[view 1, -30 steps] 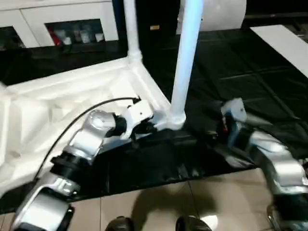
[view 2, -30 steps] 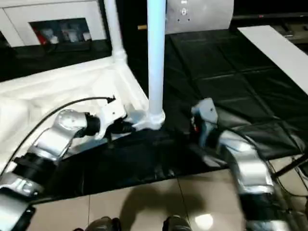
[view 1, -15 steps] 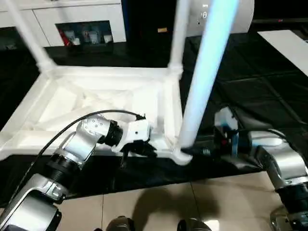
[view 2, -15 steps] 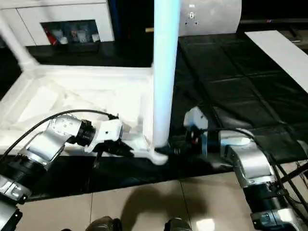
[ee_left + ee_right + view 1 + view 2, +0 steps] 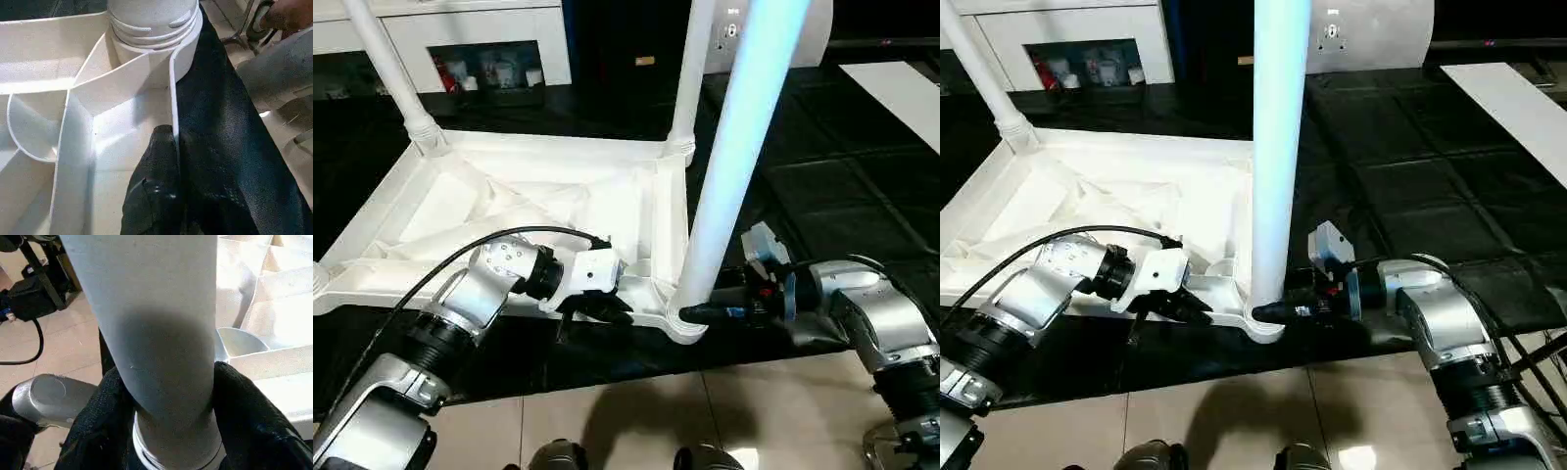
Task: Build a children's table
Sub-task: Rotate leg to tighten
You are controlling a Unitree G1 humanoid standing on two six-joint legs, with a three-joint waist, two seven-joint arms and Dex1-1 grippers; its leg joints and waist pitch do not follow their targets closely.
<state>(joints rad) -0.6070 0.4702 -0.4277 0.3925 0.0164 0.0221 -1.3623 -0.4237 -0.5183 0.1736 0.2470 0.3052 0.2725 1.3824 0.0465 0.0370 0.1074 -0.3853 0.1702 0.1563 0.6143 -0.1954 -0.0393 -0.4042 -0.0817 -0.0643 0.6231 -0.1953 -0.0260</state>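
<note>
The children's table lies upside down on a black mat, ribbed underside up. Legs stand in the far left socket, the far right socket and the near right socket. My left gripper is shut on the table's thin near rim close to that near leg; in the left wrist view its black fingers pinch the rim wall. My right gripper grips the near leg's base from the right, and its fingers press both sides of the leg.
The black mat spreads to the right and back. A white cabinet stands behind and a white board lies far right. Tiled floor runs along the front. A person's hand shows in the left wrist view.
The table has shifted. My right gripper has moved in to the near leg's base and its fingers have closed around it. My left gripper has stayed on the rim.
</note>
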